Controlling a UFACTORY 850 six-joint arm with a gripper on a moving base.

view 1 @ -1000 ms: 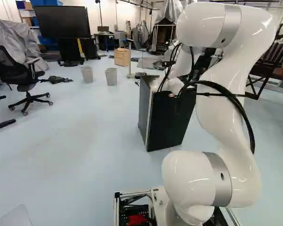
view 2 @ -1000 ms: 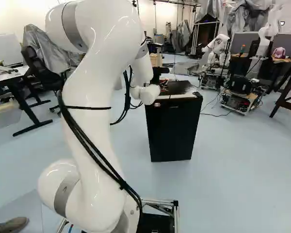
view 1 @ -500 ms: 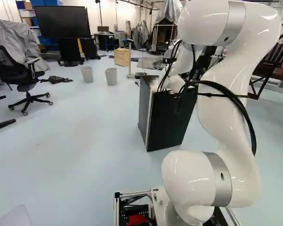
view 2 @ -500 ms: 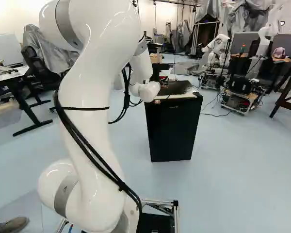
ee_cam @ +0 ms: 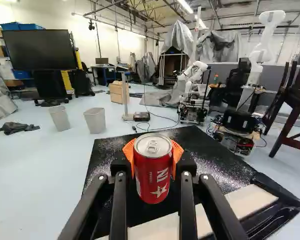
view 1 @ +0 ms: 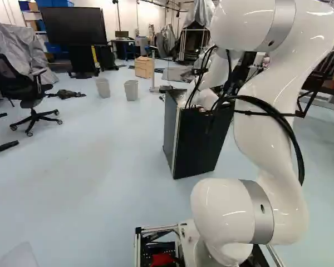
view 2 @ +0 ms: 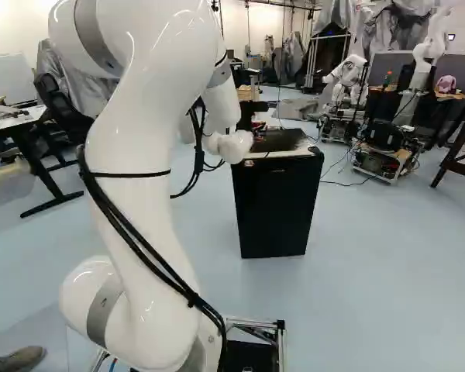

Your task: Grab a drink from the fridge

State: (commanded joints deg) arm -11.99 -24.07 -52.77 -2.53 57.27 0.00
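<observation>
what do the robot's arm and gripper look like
The arm is glossy white, with thick, rounded segments and smooth grey bands at its joints. Black cables run along the outside, with a thin black tie around one segment. The gripper is black, with two fingers built of slim, straight bars and tipped with bright orange pads.

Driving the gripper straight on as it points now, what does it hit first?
Most likely the fridge top, spread below and ahead of the red can held in the gripper. Clearance is unclear; it might skim across towards the floor beyond.
</observation>
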